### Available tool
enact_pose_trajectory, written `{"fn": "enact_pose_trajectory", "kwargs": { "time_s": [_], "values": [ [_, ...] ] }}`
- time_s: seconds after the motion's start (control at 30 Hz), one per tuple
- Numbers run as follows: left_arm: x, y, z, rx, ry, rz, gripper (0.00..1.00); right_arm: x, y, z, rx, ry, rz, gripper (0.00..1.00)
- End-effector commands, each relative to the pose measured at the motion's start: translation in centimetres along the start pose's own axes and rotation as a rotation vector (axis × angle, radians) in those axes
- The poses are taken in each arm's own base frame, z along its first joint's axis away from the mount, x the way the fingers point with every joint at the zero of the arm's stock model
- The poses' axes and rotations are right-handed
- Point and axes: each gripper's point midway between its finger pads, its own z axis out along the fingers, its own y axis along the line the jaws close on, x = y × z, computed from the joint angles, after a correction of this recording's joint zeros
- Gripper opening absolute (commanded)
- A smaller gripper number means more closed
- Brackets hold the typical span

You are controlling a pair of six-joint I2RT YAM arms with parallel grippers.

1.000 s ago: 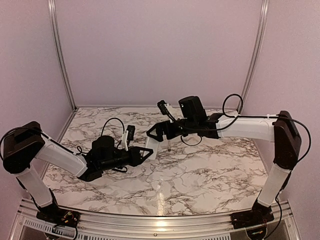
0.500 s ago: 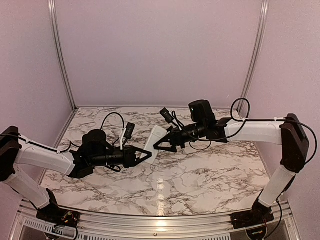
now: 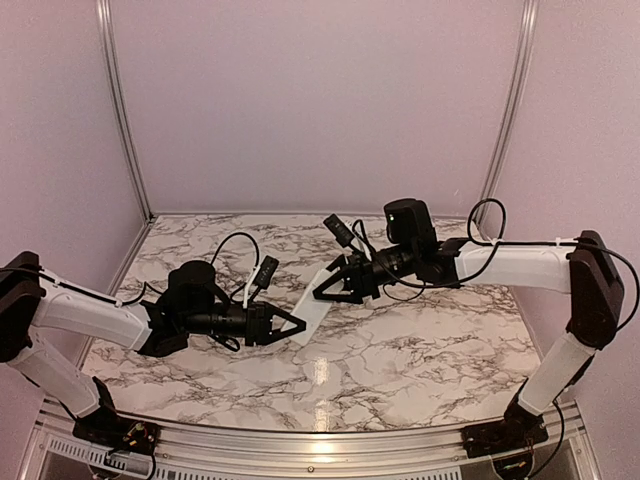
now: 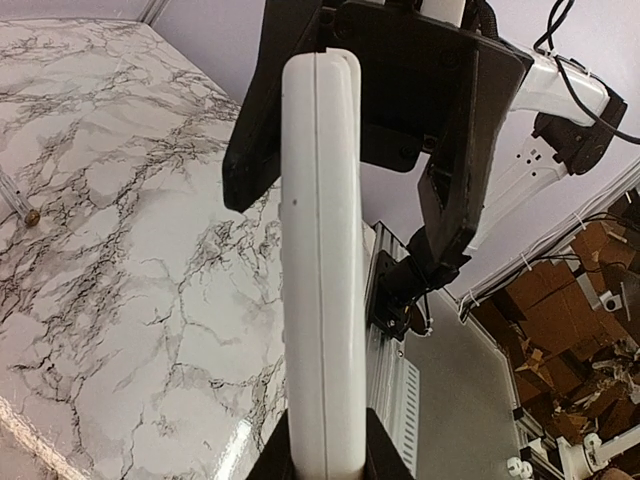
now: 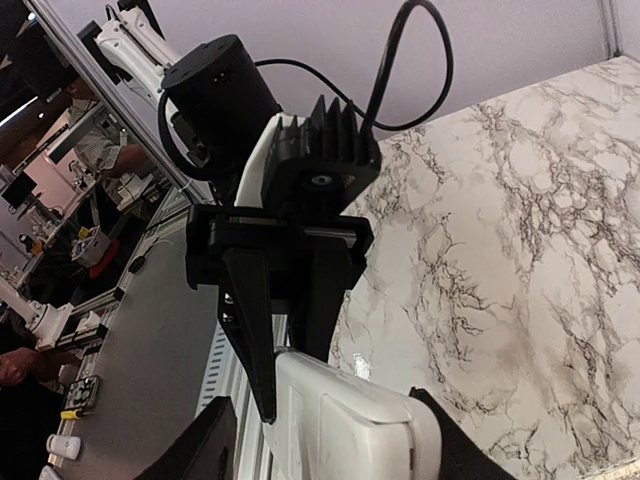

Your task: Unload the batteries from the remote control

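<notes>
The remote control (image 3: 314, 303), a slim white bar, hangs in the air above the middle of the marble table (image 3: 420, 350), spanning between both grippers. My left gripper (image 3: 290, 325) is shut on its near end, the jaws pinching its broad faces (image 4: 328, 452). My right gripper (image 3: 326, 293) straddles the far end across its broad face (image 5: 325, 440). One right finger (image 5: 445, 435) touches the remote's (image 5: 350, 425) edge, and a small gap shows at the other finger (image 5: 205, 445). The batteries are hidden; no open compartment shows.
A thin pale rod with a small dark-gold tip (image 4: 20, 200) lies on the table far left in the left wrist view. The table's metal front rail (image 3: 320, 450) and frame posts (image 3: 120, 110) bound the space. Cardboard boxes (image 4: 570, 300) lie beyond the table.
The right gripper has moved onto the remote's far end and its jaws have narrowed round it. The left arm has drawn back slightly and tilted the remote, still gripping it.
</notes>
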Motion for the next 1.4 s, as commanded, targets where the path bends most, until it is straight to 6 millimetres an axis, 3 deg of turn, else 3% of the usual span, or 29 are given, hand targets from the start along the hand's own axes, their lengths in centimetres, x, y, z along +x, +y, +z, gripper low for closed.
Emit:
{"fn": "enact_pose_trajectory", "kwargs": {
  "time_s": [0.0, 0.37, 0.47, 0.57, 0.7, 0.8, 1.17, 1.37],
  "values": [
    [-0.1, -0.7, 0.7, 0.047, 0.028, 0.025, 0.00, 0.1, 0.7, -0.1, -0.035, 0.008, -0.006, 0.46],
    [0.0, -0.6, 1.0, 0.044, 0.048, 0.039, 0.00, 0.8, 0.6, -0.1, -0.034, 0.022, 0.013, 0.02],
    [-0.2, -0.5, 1.0, 0.039, 0.045, 0.042, 0.02, 1.2, 0.5, -0.1, -0.033, 0.018, 0.027, 0.00],
    [-0.4, -0.6, 1.0, 0.043, 0.042, 0.046, 0.20, 1.5, 0.0, 0.0, -0.014, 0.008, 0.054, 0.00],
    [-1.2, -0.2, 0.4, 0.020, 0.002, 0.047, 0.72, 1.4, -1.5, -0.1, 0.068, -0.017, 0.111, 0.00],
    [-1.5, -0.4, -0.6, 0.019, -0.046, 0.056, 0.98, 1.5, -2.2, -0.1, 0.100, -0.034, 0.141, 0.00],
    [-3.6, 2.7, -4.0, -0.145, -0.213, 0.030, 0.99, -0.7, -2.3, -0.3, 0.093, -0.174, 0.204, 0.00],
    [-4.6, 3.0, -5.7, -0.182, -0.292, 0.047, 0.99, -2.2, -3.0, -0.8, 0.135, -0.255, 0.246, 0.00]
  ]
}}
